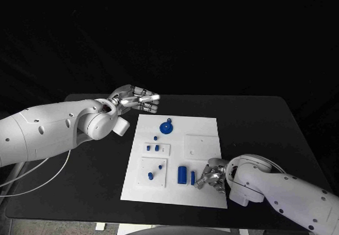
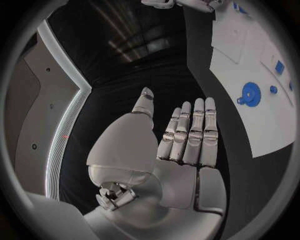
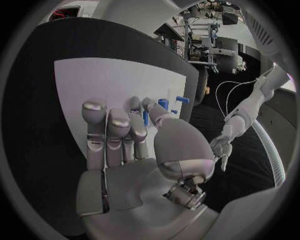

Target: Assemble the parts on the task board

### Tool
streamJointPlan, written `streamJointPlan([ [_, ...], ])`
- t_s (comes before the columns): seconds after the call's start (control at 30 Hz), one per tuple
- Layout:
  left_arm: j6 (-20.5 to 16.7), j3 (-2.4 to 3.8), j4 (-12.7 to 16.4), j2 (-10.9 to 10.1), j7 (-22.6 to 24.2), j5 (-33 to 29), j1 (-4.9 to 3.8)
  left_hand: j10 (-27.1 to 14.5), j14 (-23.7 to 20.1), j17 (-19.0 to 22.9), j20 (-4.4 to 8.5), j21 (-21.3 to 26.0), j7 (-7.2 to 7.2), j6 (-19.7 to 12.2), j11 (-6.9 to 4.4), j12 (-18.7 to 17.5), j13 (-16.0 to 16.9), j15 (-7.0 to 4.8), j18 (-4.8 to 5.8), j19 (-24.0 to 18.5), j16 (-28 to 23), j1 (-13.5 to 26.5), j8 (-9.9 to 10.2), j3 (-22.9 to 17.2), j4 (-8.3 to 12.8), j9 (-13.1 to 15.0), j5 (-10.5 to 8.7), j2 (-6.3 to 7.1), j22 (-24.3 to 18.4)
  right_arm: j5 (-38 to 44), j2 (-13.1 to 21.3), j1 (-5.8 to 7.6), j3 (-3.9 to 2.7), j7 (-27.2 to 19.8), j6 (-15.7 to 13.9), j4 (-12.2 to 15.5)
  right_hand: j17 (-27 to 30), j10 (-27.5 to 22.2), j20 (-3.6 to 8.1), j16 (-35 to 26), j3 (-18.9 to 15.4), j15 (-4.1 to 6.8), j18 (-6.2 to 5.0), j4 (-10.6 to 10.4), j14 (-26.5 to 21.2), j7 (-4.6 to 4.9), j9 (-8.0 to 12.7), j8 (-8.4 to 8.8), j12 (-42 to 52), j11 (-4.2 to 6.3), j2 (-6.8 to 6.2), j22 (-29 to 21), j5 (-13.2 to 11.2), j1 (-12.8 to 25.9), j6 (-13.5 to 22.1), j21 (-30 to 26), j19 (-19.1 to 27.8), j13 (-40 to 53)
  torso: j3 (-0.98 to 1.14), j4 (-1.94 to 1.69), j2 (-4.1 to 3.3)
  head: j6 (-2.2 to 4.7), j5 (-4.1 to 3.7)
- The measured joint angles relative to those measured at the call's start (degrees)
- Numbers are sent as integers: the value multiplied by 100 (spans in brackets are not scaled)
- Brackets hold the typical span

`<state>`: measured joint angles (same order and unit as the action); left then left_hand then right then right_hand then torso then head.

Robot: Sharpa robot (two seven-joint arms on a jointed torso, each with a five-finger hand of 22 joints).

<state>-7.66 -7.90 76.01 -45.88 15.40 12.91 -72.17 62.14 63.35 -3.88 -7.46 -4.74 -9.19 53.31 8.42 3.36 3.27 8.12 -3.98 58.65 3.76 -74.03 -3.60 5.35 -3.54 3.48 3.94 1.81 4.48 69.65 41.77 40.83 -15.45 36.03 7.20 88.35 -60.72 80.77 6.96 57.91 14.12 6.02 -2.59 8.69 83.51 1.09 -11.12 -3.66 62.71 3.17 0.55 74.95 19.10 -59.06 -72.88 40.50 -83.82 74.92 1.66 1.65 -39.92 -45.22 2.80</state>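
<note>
White task board [image 1: 200, 193] lies flat at the middle of the black tabletop [image 1: 258, 120], long side running away from the robot. On it: a blue round disc-shaped part [image 1: 166, 128] with a small tab near the far end; small blue pieces [image 1: 155, 146] on a raised square plate at the left-middle; two more blue pieces [image 1: 155, 171] on another square plate at the near left; a blue cylinder [image 1: 182, 174] and a slimmer blue peg [image 1: 192, 177] upright-looking side by side near the middle of the near half. Right robot hand [image 1: 213, 175] sits over the board's near right part, just beside the slim peg, fingers bent and curled toward the thumb; whether the fingertips touch a piece, cannot tell. Left robot hand [image 1: 135, 99] hovers off the board's far left corner above the tabletop, fingers straight and side by side, thumb apart, holding nothing.
</note>
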Motion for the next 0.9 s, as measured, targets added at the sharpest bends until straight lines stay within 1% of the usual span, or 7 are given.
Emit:
streamJointPlan([
  [0.03,-4,0,-1,0,0,1,0,0,58,-12,0,0,0,0,0,0,0,-18,0,0,0,0,0,0,0,0,0,0,0,-19,19,0,-1,0,1,0,10,0,0,0,-235,0,0,-121,0,25,6,0,-17,0,-145,0,-43,146,30,-26,0,0,0,2,0,9,0],
  [0.17,-28,0,-17,0,22,5,0,0,75,-18,0,0,0,0,0,0,0,-34,0,0,0,0,0,2,2,0,0,0,0,-132,98,2,-60,-35,37,2,21,-69,0,-39,-876,0,0,-599,0,105,91,-4,-61,-69,-357,0,-820,228,234,-156,0,0,4,4,4,44,-7],
  [0.27,-65,0,-41,4,61,4,0,0,75,-18,0,0,0,0,0,0,0,-34,0,0,0,0,0,2,2,0,0,0,0,-258,140,49,-135,-115,85,-28,21,-93,0,-80,-1369,-18,0,-974,-19,131,120,0,-71,-92,-331,-1,-1002,37,319,-232,0,0,4,7,7,91,-22],
  [0.37,-116,0,-81,20,145,-26,0,0,67,-7,31,44,0,0,0,0,0,-31,-1,-54,0,-21,0,-29,57,0,69,-21,-15,-393,172,171,-200,-292,117,-103,64,-127,0,-166,-1728,-24,0,-1085,-24,164,135,1,-158,-126,-217,-1,-1023,-104,433,-369,0,0,4,11,10,172,-46],
  [0.57,-261,0,-323,145,435,-226,0,0,18,0,22,44,5,87,0,0,0,-42,-1,-63,0,-73,0,35,275,0,136,-154,-16,-809,160,543,-295,-1115,10,-577,760,-404,-45,-1003,-1973,-103,-90,-867,-168,198,211,1,-949,-172,102,-182,-821,-423,468,-1927,-18,-379,-10,18,30,444,-131],
  [0.8,-383,5,-795,353,683,-508,-3,-51,-18,1,22,44,89,257,-51,0,0,-67,-1,-63,0,-151,0,61,390,0,137,-281,-15,-1659,-67,991,-351,-2393,-484,-1680,1711,-998,-221,-2598,-1837,-244,-89,-352,-413,281,421,1,-3070,-256,374,-1850,-705,-800,591,-3599,96,-2482,-58,35,111,751,-215],
  [0.9,-401,8,-1030,454,752,-602,-36,-116,-77,5,-10,44,118,304,-75,0,0,-80,-1,-94,0,-154,0,64,416,0,136,-284,-15,-2066,-235,1146,-380,-2935,-703,-2235,2358,-1198,-493,-3584,-1710,-514,-89,-146,-869,405,592,0,-4131,-451,454,-2974,-712,-956,860,-3662,859,-3865,-79,48,171,922,-240],
])
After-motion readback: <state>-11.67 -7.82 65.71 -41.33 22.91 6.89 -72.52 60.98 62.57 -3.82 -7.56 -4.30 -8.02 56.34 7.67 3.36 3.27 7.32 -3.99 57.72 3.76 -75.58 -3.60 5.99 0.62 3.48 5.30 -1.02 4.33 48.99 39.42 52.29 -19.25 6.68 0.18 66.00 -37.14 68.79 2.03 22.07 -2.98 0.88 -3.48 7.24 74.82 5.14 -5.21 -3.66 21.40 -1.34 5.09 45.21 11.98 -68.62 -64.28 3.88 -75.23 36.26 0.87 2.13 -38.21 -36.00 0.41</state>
